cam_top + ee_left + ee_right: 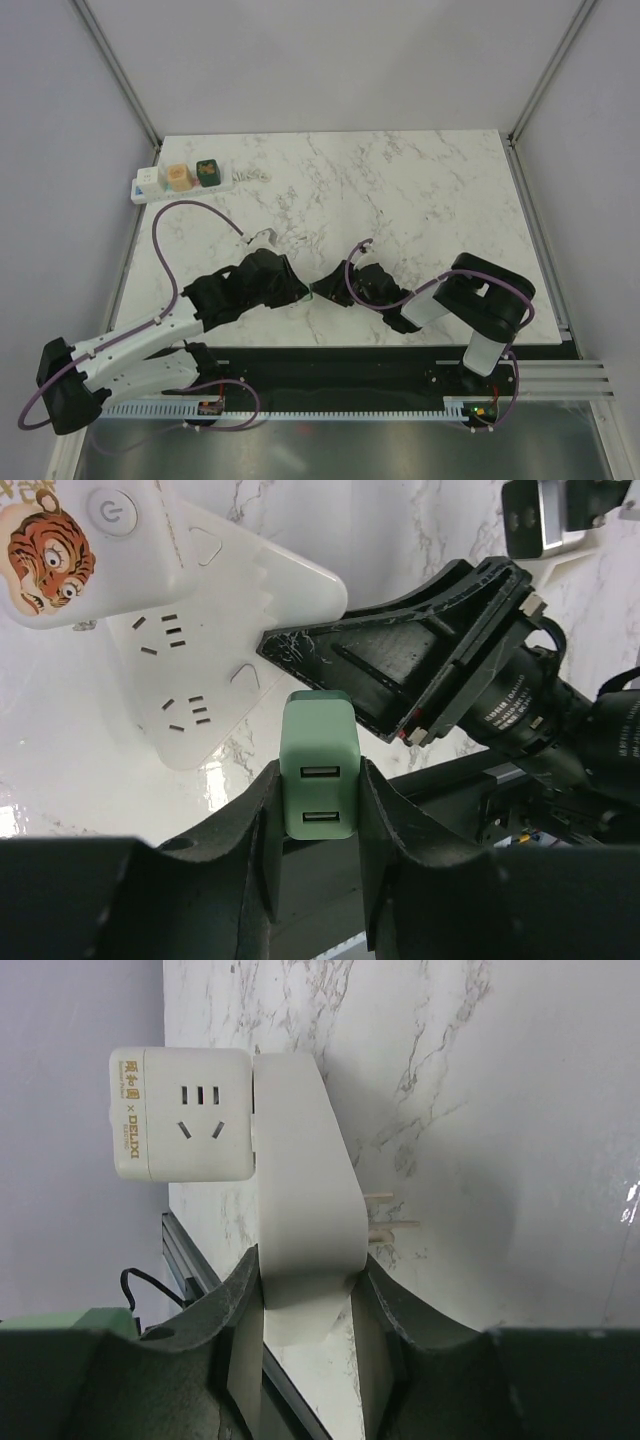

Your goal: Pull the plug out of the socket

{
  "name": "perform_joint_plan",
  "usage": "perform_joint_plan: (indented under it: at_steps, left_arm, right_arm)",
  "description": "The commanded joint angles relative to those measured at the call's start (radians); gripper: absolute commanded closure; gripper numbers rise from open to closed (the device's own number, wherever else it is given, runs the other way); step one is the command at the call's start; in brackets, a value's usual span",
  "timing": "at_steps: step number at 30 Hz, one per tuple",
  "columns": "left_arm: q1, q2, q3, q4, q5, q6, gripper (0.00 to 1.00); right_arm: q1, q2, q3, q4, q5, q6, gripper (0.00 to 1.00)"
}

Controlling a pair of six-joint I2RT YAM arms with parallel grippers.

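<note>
place: likely robot lab | cues: white panel walls point(330, 60), aluminium frame point(112, 65), marble-look table point(430, 190)

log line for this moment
left gripper shut on green plug | right gripper shut on white socket | green plug looks clear of white socket

Power strip point(175, 178) at far-left corner of bench point(420, 210); small item point(255, 175) just right of it; both pincers meet near front middle, well apart from strip; plug point(318, 742) between left pincer point(320, 772) fingers; adapter point(300, 1160) between right pincer point(306, 1260) fingers, cube socket point(185, 1115) against its side; plug near adapter, not touching.
</note>
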Motion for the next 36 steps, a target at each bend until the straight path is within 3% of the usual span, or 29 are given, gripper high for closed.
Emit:
perform_joint_plan:
  at_steps: [1, 5, 13, 18, 27, 30, 31, 33, 34, 36]
  left_arm:
    - [-0.004, -0.064, 0.02, 0.01, -0.04, -0.008, 0.98]
    - [-0.003, -0.081, 0.061, -0.185, -0.132, -0.014, 0.98]
    - [0.005, -0.044, 0.069, -0.379, -0.224, -0.025, 0.98]
    - [0.006, 0.107, 0.099, -0.426, -0.263, -0.008, 0.98]
    - [0.002, 0.488, 0.274, -0.531, -0.342, 0.069, 0.96]
    - [-0.006, 0.52, 0.305, -0.546, -0.365, 0.07, 0.78]
    - [-0.01, 0.522, 0.31, -0.546, -0.367, 0.07, 0.63]
    - [-0.012, 0.511, 0.32, -0.547, -0.37, 0.072, 0.5]
    - [-0.013, 0.502, 0.328, -0.544, -0.369, 0.072, 0.38]
    - [-0.021, 0.48, 0.34, -0.544, -0.364, 0.076, 0.3]
  right_arm:
    - [-0.009, 0.027, -0.051, -0.238, 0.119, -0.084, 1.0]
    - [-0.022, -0.04, -0.068, -0.281, 0.144, -0.118, 1.0]
    - [-0.045, -0.191, -0.077, -0.416, 0.21, -0.207, 1.0]
    - [-0.052, -0.263, -0.079, -0.47, 0.227, -0.247, 1.0]
    - [-0.057, -0.24, -0.097, -0.43, 0.194, -0.235, 1.0]
    - [-0.057, -0.237, -0.102, -0.419, 0.188, -0.235, 1.0]
    - [-0.056, -0.236, -0.103, -0.416, 0.187, -0.236, 1.0]
    - [-0.057, -0.234, -0.103, -0.414, 0.184, -0.238, 1.0]
    - [-0.057, -0.233, -0.102, -0.411, 0.184, -0.241, 1.0]
    - [-0.057, -0.228, -0.102, -0.405, 0.181, -0.242, 1.0]
